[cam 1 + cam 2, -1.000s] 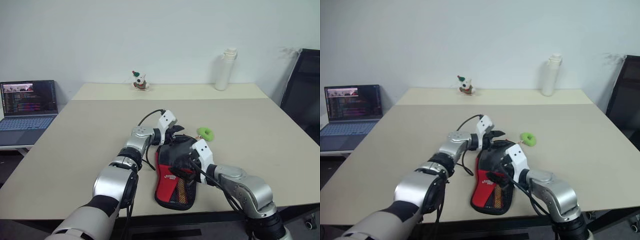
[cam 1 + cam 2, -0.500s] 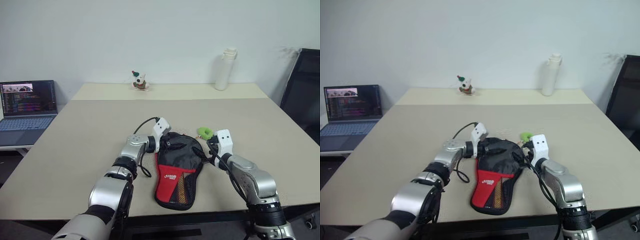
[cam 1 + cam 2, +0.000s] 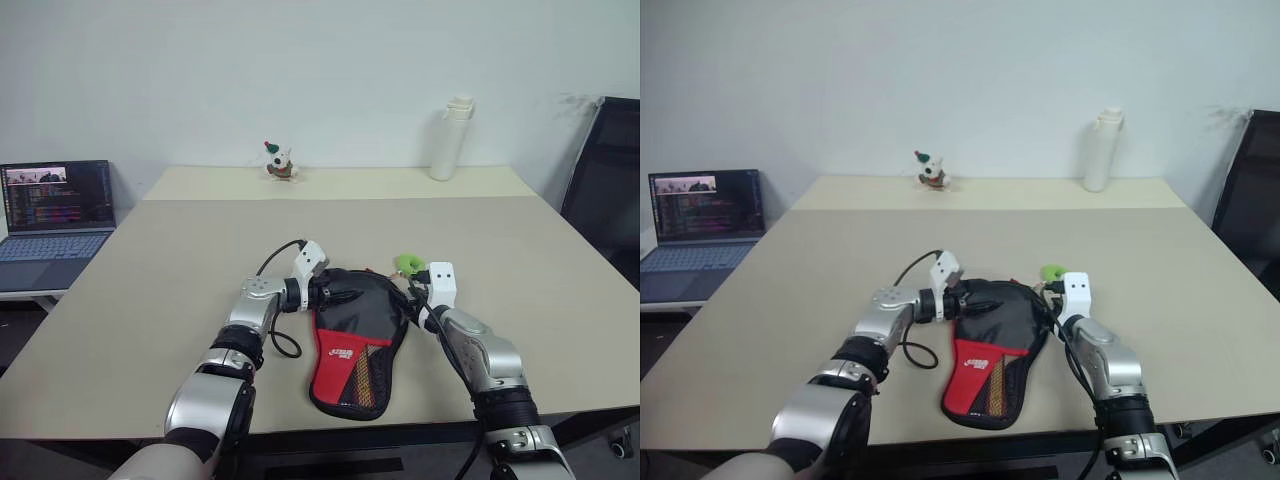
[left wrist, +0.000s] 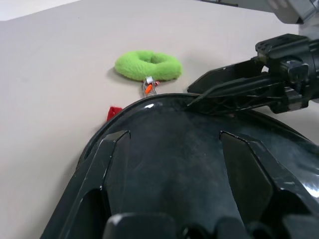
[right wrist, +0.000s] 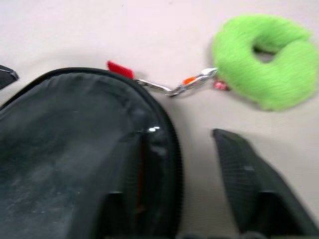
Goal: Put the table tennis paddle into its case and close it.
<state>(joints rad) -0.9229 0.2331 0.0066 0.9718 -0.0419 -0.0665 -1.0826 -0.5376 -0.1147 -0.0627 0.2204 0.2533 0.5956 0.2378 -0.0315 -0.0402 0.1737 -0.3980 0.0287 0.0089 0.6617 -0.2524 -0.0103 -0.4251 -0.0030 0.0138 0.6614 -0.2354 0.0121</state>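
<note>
Two arms reach out low over the table (image 3: 150,260), one at each side of the case (image 3: 355,335); the case lies flat near the front edge, black round part away from the robot, red end toward it. The left gripper (image 3: 322,291) is part open over the left of the case's black top; the right gripper (image 3: 414,301) has its fingers (image 5: 249,184) apart around the right rim, near a green ring (image 3: 410,265).

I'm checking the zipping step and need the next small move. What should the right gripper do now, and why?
Probably close the right gripper on the case's zipper rim. In the right wrist view one finger lies on the table outside the rim, and the zipper pull chain leading to the green ring is just ahead. The left gripper sits at the case's opposite edge.
</note>
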